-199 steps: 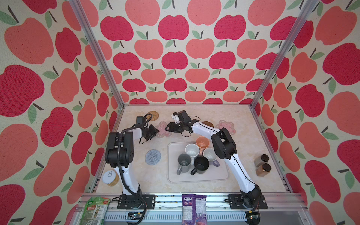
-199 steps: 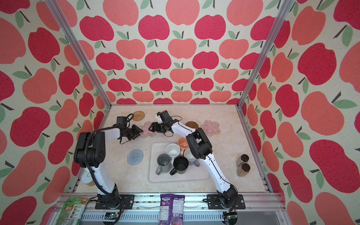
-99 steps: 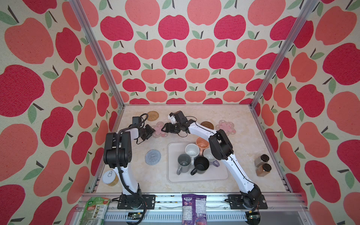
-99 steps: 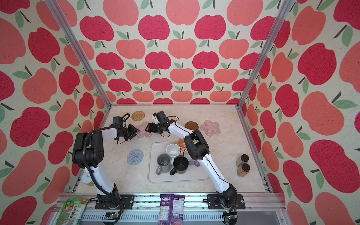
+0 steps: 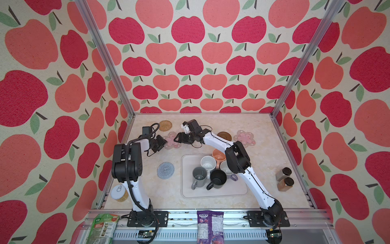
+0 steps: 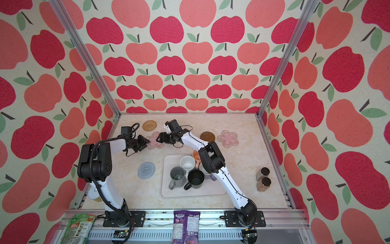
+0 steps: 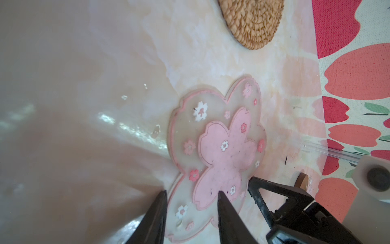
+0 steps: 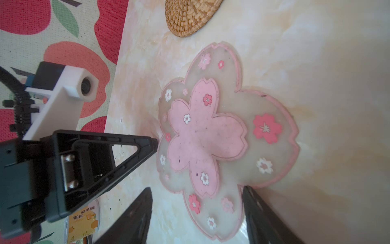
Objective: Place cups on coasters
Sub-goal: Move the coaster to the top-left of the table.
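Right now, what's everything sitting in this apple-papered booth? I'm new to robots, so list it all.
Mugs: five, grey, white, black, peach, lavender; bunched on tray.
Tray: one, pale; table centre.
Flower coasters: two, pink; back left, back right.
Round coasters: three, rattan, dark brown, grey-blue; two at back, grey-blue left of tray.
Spice jars: two, brown, dark lids; right edge.
Can: one, yellow label; front-left corner.
Snack packets: two, green, purple; front rail.
Robot arms: two, black-and-white; left fingers and right fingers open, flanking one flower coaster.

"FOX'S" on the purple packet [image 5: 210, 224]; Chinese characters, hard to read, on the yellow can [image 8: 82, 221].
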You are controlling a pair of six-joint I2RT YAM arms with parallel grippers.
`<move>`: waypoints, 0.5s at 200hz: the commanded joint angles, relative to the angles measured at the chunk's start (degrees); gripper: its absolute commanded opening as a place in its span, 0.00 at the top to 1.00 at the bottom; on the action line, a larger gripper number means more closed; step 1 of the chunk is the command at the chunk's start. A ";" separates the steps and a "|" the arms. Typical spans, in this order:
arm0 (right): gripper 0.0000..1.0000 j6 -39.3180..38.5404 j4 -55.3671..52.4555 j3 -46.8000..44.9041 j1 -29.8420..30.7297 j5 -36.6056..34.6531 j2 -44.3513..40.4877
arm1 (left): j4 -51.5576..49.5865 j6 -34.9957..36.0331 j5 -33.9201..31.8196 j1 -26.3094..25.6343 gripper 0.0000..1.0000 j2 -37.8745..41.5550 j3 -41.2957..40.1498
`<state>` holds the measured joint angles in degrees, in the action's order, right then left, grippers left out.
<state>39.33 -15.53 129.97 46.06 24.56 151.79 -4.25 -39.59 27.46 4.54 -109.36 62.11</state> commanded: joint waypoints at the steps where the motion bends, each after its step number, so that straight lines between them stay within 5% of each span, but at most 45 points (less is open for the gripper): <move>1: 0.30 1.30 -2.61 0.55 2.27 3.20 2.98 | -2.87 -0.22 0.66 0.29 0.59 0.46 0.83; 100: 0.30 0.68 -1.22 -4.98 0.65 1.46 -0.41 | -9.11 3.72 -3.56 1.00 0.57 1.84 5.79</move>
<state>39.92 -14.83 129.80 46.61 25.41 152.05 -8.84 -38.50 26.24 5.50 -109.36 64.69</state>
